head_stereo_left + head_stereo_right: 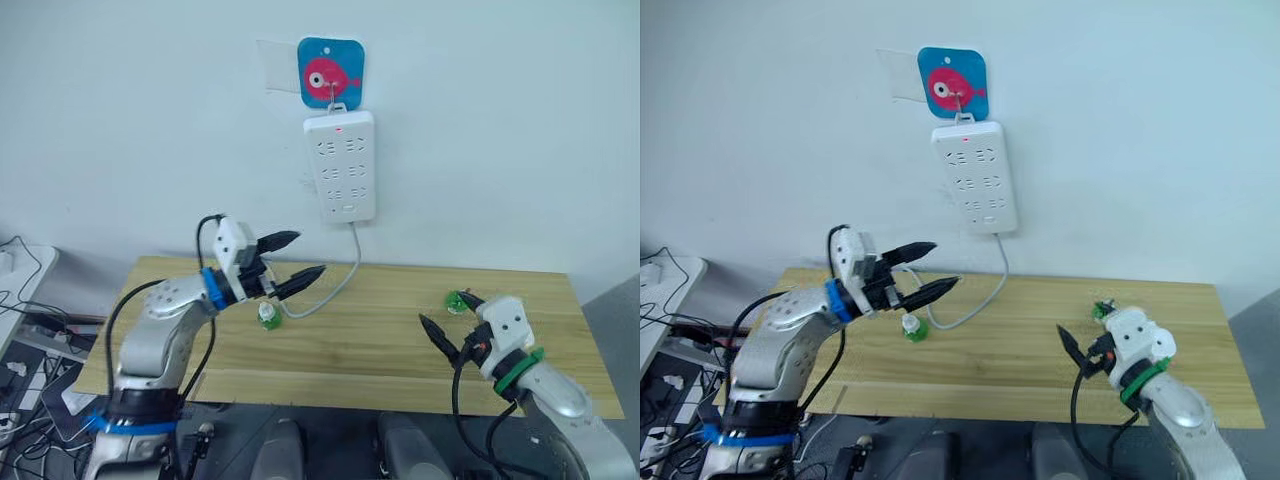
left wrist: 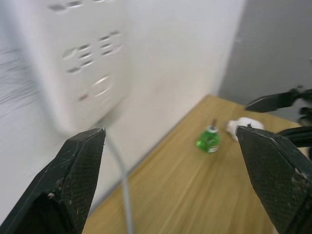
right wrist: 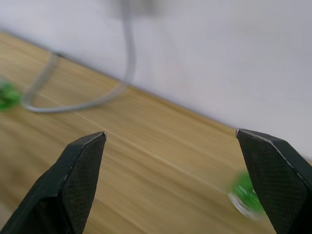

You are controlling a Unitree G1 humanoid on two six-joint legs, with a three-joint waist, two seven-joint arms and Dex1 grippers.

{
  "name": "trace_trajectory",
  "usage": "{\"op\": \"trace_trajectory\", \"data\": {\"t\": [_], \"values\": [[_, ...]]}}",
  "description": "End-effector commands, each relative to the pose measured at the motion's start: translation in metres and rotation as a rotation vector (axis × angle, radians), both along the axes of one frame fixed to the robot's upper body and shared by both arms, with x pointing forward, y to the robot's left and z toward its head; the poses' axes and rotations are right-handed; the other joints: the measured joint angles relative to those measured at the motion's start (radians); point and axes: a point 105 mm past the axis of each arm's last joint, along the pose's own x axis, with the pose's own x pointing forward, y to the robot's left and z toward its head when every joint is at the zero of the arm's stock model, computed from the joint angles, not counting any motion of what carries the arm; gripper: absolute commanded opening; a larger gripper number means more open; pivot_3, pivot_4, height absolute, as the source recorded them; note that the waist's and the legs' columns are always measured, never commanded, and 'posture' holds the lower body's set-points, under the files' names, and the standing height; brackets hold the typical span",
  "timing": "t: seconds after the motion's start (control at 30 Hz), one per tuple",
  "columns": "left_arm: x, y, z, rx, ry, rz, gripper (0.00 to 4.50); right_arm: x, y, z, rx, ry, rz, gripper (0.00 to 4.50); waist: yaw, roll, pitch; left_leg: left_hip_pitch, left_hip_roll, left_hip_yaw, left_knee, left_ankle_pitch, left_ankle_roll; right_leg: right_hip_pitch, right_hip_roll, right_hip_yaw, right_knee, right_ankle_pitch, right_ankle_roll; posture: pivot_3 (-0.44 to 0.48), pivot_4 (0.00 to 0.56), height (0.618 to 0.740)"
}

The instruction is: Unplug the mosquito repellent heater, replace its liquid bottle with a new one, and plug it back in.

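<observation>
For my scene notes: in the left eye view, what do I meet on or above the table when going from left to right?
left gripper (above a small green bottle) → power strip on the wall → right gripper → second green bottle

The pale wooden counter [image 1: 400, 350] has a smooth, lightly sheened top with fine straight grain running along its length. The long white plastic power strip [image 1: 341, 166] on the wall looks smooth and faintly glossy, and its grey cable [image 1: 345, 275] has a soft, rubbery matt skin. The small green liquid bottle [image 2: 208, 140] near the counter's far edge is clear, shiny plastic or glass; which one cannot be told. The left gripper [image 2: 170, 141] carries black jaws with a finely pebbled, matt face, and the right gripper [image 3: 170, 141] shows the same rough black texture. The wall [image 1: 500, 120] is flat, matt white paint.
</observation>
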Motion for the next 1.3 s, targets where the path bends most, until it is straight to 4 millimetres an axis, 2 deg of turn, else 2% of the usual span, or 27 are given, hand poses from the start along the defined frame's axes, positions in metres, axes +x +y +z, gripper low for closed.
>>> {"op": "trace_trajectory", "data": {"t": [0.03,0.1,0.17,0.33,0.5,0.63,0.83,1.13,1.3], "values": [[-0.008,0.024,0.001,-0.012,-0.051,0.15,4.5,0.004,0.027,0.023,0.008,-0.031,0.195,4.47,0.006,-0.002,0.001,0.0,0.0,0.0,0.0,0.0,0.0,0.0,0.0,0.0,0.0,0.0,0.0,0.069,0.204,0.74],[-0.013,0.039,-0.01,-0.046,-0.03,0.254,4.5,0.008,0.041,0.033,-0.007,-0.036,0.304,4.47,0.017,-0.003,0.002,0.0,0.0,-0.001,0.0,0.0,0.0,0.0,0.0,-0.001,0.0,0.0,0.0,0.079,0.21,0.74],[-0.024,0.052,-0.03,-0.055,0.005,0.325,4.5,0.007,0.052,0.033,-0.051,-0.017,0.431,4.47,0.024,-0.004,0.002,0.0,0.0,0.0,0.0,0.0,0.0,0.0,-0.001,0.0,-0.001,0.0,0.0,0.084,0.217,0.74],[-0.045,0.067,-0.076,0.016,0.046,0.434,4.5,0.005,0.064,0.036,-0.071,0.034,0.61,4.47,0.041,-0.006,0.004,-0.001,0.0,-0.001,-0.002,0.0,0.0,0.001,-0.002,-0.002,-0.005,0.0,0.0,0.097,0.229,0.74],[-0.048,0.066,-0.114,0.047,0.073,0.496,4.5,0.007,0.075,0.049,-0.056,0.03,0.657,4.47,0.051,-0.007,0.006,-0.001,0.0,-0.001,-0.002,0.0,0.0,0.001,-0.002,-0.002,-0.006,0.0,0.0,0.089,0.25,0.74],[-0.038,0.051,-0.149,0.042,0.124,0.492,4.5,0.005,0.077,0.05,-0.064,0.043,0.659,4.47,0.051,-0.009,0.009,-0.001,-0.001,-0.001,-0.003,0.0,0.0,0.001,-0.002,-0.002,-0.006,0.0,0.0,0.069,0.26,0.74],[-0.012,0.037,-0.158,0.004,0.098,0.524,4.5,0.003,0.078,0.055,-0.083,0.048,0.665,4.47,0.049,-0.013,0.023,-0.001,-0.001,-0.001,-0.002,0.0,0.0,0.001,-0.002,-0.003,-0.006,0.0,0.0,0.044,0.271,0.74],[-0.003,0.026,-0.174,0.005,0.112,0.521,4.5,0.0,0.084,0.064,-0.115,0.037,0.675,4.47,0.026,-0.014,0.029,-0.001,-0.001,-0.001,-0.002,0.0,0.0,0.001,-0.002,-0.003,-0.005,0.0,0.0,0.018,0.275,0.74],[0.003,0.022,-0.176,0.005,0.097,0.542,4.5,-0.001,0.085,0.069,-0.107,0.047,0.666,4.47,0.023,-0.014,0.03,-0.001,-0.001,-0.001,-0.002,0.0,0.0,0.001,-0.002,-0.003,-0.005,0.0,0.0,0.008,0.272,0.74]]}}
